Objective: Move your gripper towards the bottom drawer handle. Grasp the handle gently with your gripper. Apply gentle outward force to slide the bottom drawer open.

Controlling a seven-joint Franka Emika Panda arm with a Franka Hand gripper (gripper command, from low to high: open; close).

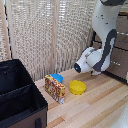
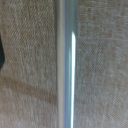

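Wrist view: silver rod (image 2: 66,65) spans the picture lengthwise.

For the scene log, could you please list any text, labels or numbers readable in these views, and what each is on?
None can be read.
Patterned box: its red and yellow print is too blurred to tell letters.
Black fabric case, yellow bowl, robot arm: no markings visible.

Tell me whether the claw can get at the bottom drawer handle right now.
Probably not yet: the claw points away from the bottom drawer, toward the screen. Nothing seems to block the way; it would need turning.
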